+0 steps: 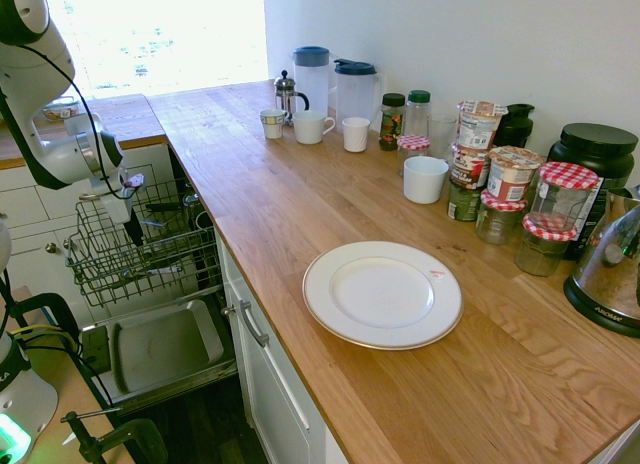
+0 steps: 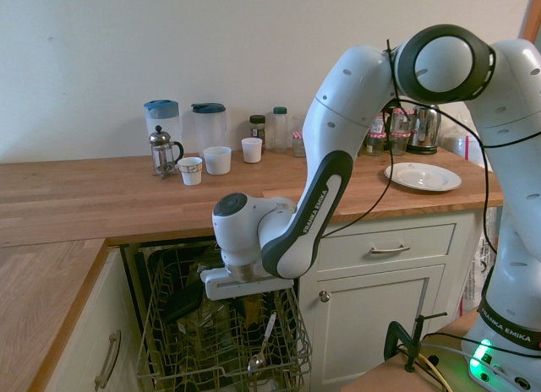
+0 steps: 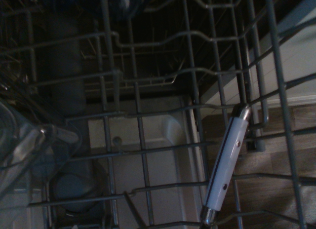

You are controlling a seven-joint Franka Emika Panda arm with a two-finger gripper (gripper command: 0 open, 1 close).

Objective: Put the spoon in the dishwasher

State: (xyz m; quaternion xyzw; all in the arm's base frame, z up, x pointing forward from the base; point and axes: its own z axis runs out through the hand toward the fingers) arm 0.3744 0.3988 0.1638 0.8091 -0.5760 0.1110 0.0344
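Reaching down from the side opposite the worktop (image 1: 300, 214) into the open dishwasher (image 1: 160, 352), door folded flat. Gripper (image 2: 254, 304) at the top of the pulled-out rack (image 2: 169, 341), among the upper wires. Also seen in the first exterior view, gripper (image 1: 133, 224) at the rack's (image 1: 120, 259) 12 o'clock edge. Cannot tell whether the fingers are apart or together: dark against the dark wires in both exterior views.

Spoon (image 2: 264, 340) inside the rack, at 5 o'clock from the gripper and just beside it. Tilted, bowl down near the rack floor, handle end up toward 1 o'clock. Unclear whether the handle tip touches the gripper. In the wrist view, spoon (image 3: 226, 165) shows as a pale glossy handle with two dark dots, slanting across the grey wires, with the door panel and wooden floor behind.

On the worktop, well apart from the rack: a white plate (image 1: 382, 294), empty. Beyond it toward 12 o'clock, white cups (image 1: 425, 179), two jugs (image 1: 312, 76) and a cluster of jars (image 1: 510, 189) along the wall. Same plate (image 2: 423, 176) at 2 o'clock from the gripper in the second exterior view.
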